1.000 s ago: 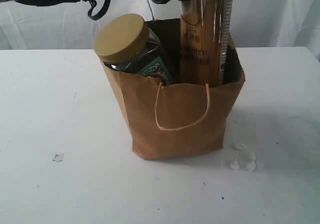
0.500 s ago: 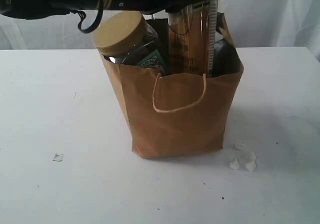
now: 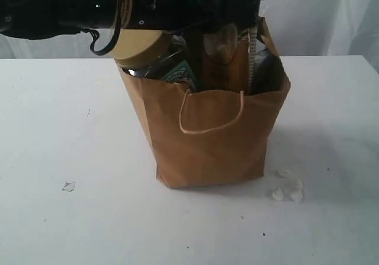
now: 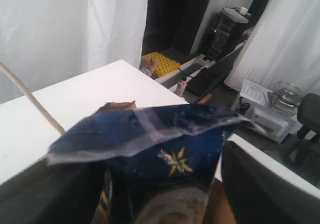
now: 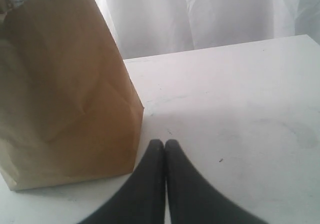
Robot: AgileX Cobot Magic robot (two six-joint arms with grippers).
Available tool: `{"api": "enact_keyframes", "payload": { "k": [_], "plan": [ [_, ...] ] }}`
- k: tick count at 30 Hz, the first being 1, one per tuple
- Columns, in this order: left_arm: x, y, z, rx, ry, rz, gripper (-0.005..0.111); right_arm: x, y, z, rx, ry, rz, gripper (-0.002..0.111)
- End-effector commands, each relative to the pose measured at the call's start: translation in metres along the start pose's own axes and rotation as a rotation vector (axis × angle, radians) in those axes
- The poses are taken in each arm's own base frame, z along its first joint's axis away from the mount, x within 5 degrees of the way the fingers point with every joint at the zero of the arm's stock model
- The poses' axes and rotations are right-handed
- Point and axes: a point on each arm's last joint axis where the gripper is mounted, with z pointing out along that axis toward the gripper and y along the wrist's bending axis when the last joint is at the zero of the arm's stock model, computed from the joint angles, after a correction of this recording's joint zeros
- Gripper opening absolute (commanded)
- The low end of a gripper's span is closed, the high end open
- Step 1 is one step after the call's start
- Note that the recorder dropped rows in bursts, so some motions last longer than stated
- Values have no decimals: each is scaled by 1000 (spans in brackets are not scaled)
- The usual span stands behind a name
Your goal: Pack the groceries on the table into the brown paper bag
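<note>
Spaghetti packet (image 3: pixel 228 63) sank deeper into bag (image 3: pixel 207 140), between left fingers (image 4: pixel 260 184).

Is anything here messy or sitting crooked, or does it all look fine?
A few small white lumps lie loose on the table by the brown paper bag, near its right corner, and one flake sits off to its left. Inside, the tan-lidded jar leans at a tilt, poking above the rim.

You're in a lab-like office: white curtains (image 4: pixel 50 28) ring your desk (image 3: pixel 53 128), computer tower (image 4: pixel 227 26) and keyboard (image 4: pixel 206 82) beyond.
</note>
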Motion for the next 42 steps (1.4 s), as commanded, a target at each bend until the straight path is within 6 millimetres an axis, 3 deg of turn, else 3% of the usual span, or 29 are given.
{"api": "enact_keyframes", "payload": {
  "k": [1, 24, 29, 42],
  "plan": [
    [-8, -5, -6, 10, -27, -21, 85, 1, -1, 0, 5, -6, -8, 0],
    [-26, -2, -25, -113, -124, -9, 86, 1, -1, 0, 5, -6, -8, 0],
    [-30, -5, -30, -110, -137, -6, 80, 1, -1, 0, 5, -6, -8, 0],
    [-46, -11, -51, -148, -213, 3, 79, 1, -1, 0, 5, -6, -8, 0]
  ]
}}
